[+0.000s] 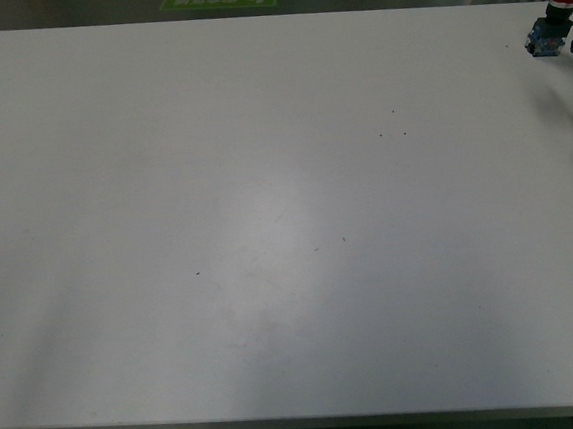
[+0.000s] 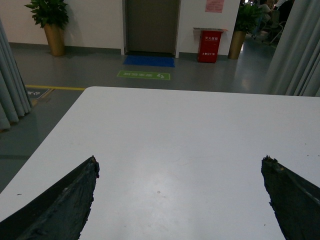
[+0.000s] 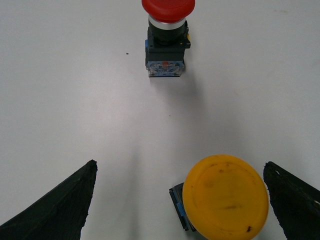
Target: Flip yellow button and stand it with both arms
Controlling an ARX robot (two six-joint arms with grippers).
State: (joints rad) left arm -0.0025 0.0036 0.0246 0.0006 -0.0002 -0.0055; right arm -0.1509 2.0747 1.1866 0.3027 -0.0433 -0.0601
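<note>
The front view looks down across the white counter (image 1: 267, 226) from the robot's body; the red-capped switch (image 1: 555, 18) sits at its far right corner. The right wrist view hangs close over that same switch (image 3: 167, 37), which both views share. The left wrist view faces level across the counter (image 2: 190, 140) toward a door (image 2: 151, 25).
</note>
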